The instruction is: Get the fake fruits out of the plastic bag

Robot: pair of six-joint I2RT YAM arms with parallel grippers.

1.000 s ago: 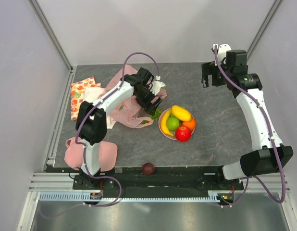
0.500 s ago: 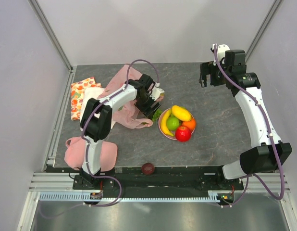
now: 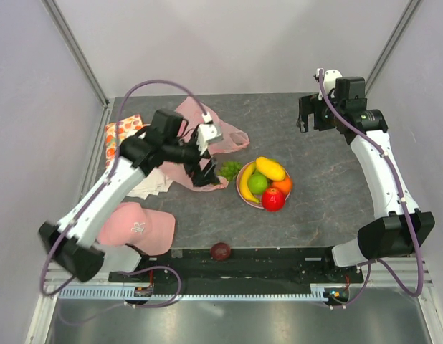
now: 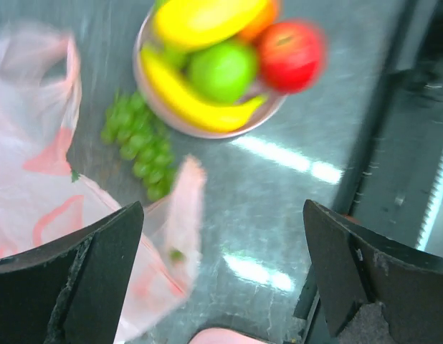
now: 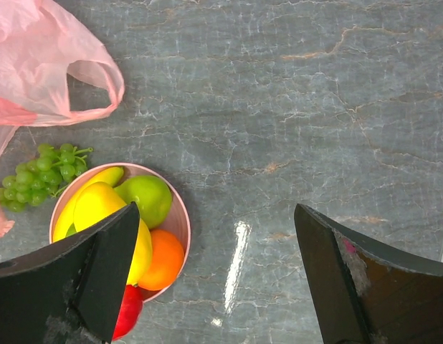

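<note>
Near edge, 6 o'clock: a dark plum (image 3: 221, 251) sits on the black strip by the arm bases, clear of the plastic bag (image 3: 193, 180). At 8 o'clock lies a pink cap (image 3: 139, 228), no part of the job.

Mid desk (image 3: 315, 208): the left arm has swung up and back from the bag mouth it was leaning into a second ago. The left pincer (image 4: 223, 229) now hangs above the desk, fingers wide apart, nothing between them. Where it was working, a bunch of green grapes (image 3: 229, 169) now lies uncovered. The bunch is just beside the plate (image 3: 239, 188) at its 10 o'clock, between the plate rim and the bag lip. From above it cannot be told whether the grapes touch the bag. The left wrist view shows the lip close alongside.

Plate as before: banana (image 3: 246, 183), green apple (image 3: 258, 183), mango (image 3: 270, 168), orange (image 3: 282, 185) and red apple (image 3: 273, 199), heaped together.

The plastic bag lies at 9 to 11 o'clock of the plate, slumped and flat-looking, one handle loop toward 12. A small green speck shows at its lip in the left wrist view, too blurred to name.

Far, 1 o'clock: the right pincer (image 3: 306, 122) is high and well apart from everything, fingers spread and empty, barely shifted.

Reading: the grapes look freshly released, so the unloading is likely near its end. The sensible next check is the bag for leftovers.
</note>
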